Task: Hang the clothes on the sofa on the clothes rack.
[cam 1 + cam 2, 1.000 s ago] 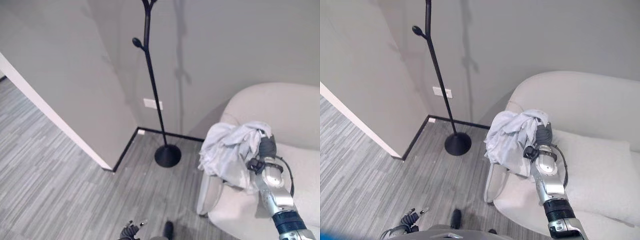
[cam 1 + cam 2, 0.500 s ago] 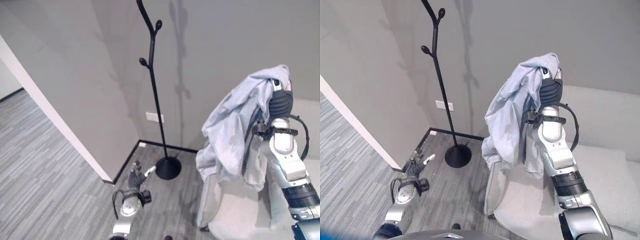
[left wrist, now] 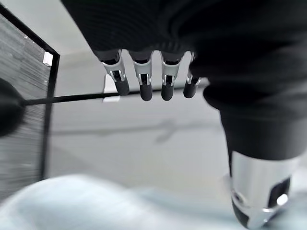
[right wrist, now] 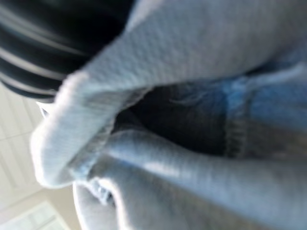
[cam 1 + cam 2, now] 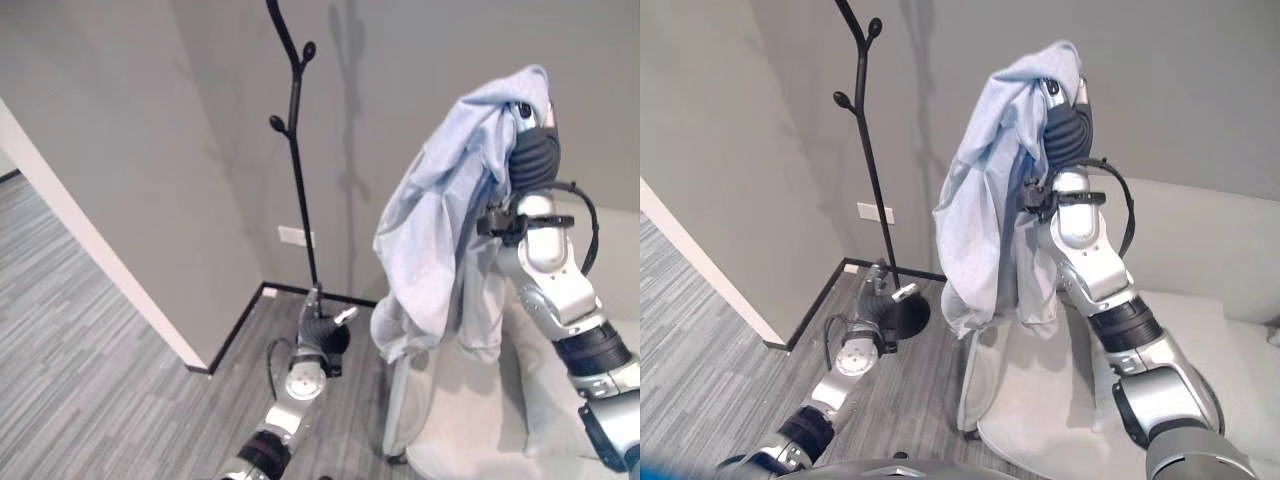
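The right hand [image 5: 1065, 125], its fingers buried in cloth so I cannot tell their state, lifts the shirt [image 5: 990, 210] above the sofa [image 5: 1200, 300] toward the rack [image 5: 865, 150], while the left hand [image 5: 878, 300], fingers straight, rises too.

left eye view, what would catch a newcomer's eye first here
The pale blue garment, lifted high over the light sofa by the right hand, its folds hanging down past the sofa's edge. To its left the bare black coat rack stands in the corner, with the left hand raised, fingers straight, before the rack's base.
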